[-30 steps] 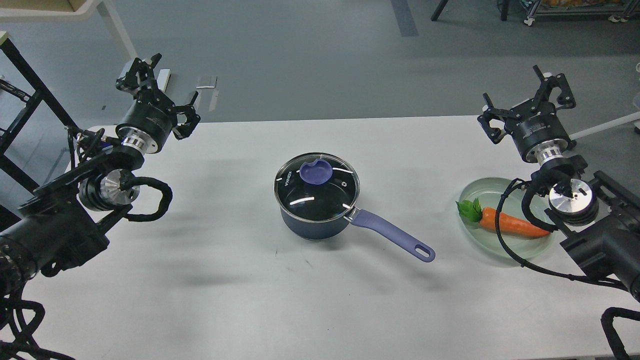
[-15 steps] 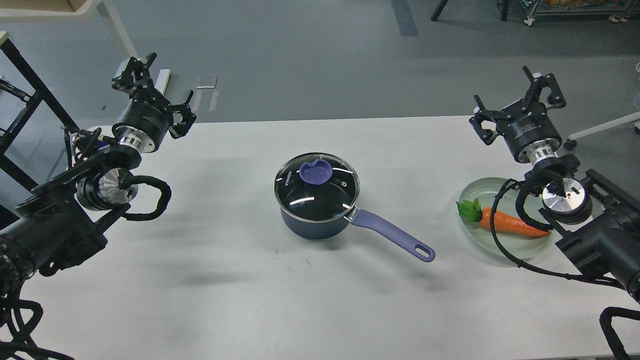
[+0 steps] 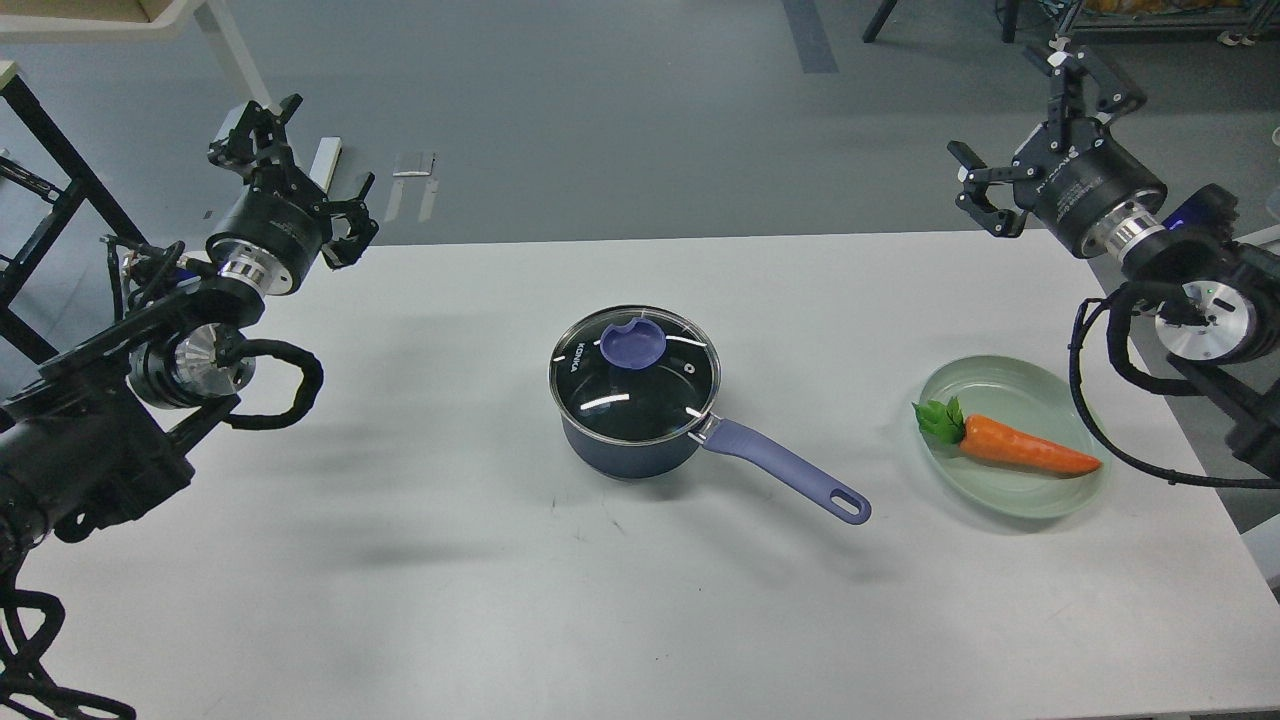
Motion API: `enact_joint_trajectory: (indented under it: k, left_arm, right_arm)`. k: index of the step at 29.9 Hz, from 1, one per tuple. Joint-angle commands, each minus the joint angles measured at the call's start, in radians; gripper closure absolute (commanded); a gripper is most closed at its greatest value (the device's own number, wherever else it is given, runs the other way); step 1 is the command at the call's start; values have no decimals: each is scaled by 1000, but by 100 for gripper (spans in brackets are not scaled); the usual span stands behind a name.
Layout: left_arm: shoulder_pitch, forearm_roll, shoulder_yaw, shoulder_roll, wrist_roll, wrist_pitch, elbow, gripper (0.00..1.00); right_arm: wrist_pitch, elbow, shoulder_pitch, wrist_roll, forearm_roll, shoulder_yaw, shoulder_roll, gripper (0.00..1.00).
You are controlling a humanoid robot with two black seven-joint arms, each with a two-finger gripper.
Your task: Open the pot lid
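Note:
A dark blue pot (image 3: 632, 448) stands in the middle of the white table, its purple handle (image 3: 790, 472) pointing to the front right. A glass lid (image 3: 634, 375) with a purple knob (image 3: 632, 343) sits closed on it. My left gripper (image 3: 290, 165) is open and empty above the table's far left corner, far from the pot. My right gripper (image 3: 1035, 125) is open and empty above the far right edge, also far from the pot.
A pale green plate (image 3: 1040, 490) at the right holds an orange carrot (image 3: 1025, 448) with green leaves. The white table (image 3: 500, 600) ends at a grey floor behind. A black frame (image 3: 50, 190) stands at the far left.
My right arm has lifted up and back, away from the plate, uncovering the carrot. My left gripper has moved slightly back and to the left. The pot and lid have not moved.

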Motion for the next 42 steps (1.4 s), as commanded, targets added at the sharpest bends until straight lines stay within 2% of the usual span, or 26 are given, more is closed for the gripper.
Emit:
enact_joint_trajectory:
  k: [1, 5, 10, 16, 22, 33, 38, 42]
  left_arm:
    - [-4, 0, -1, 2, 15, 3, 3, 1]
    - [-5, 0, -4, 20, 16, -1, 3, 1]
    - [-13, 1, -3, 23, 16, -3, 1, 1]
    - [-11, 0, 0, 28, 16, -4, -5, 1]
    - [-11, 0, 0, 28, 16, -6, -5, 1]
    - [-11, 3, 6, 46, 18, -23, -5, 1]
    - [-23, 4, 6, 52, 18, -36, -5, 1]
    - [-30, 4, 6, 63, 19, -36, -5, 1]
  right_arm:
    - [-14, 79, 78, 0, -113, -108, -62, 0]
    - [-15, 174, 229, -2, -250, -309, -114, 0]
    - [-52, 295, 395, -6, -416, -530, -117, 0]
    - [-110, 466, 538, -64, -596, -761, -97, 0]
    - [-118, 578, 641, -74, -836, -915, -58, 0]
    - [-150, 615, 714, -74, -1097, -1111, 171, 1]
    - [-167, 613, 713, -74, -1131, -1182, 234, 9]
    - [-169, 612, 713, -78, -1157, -1196, 236, 16]
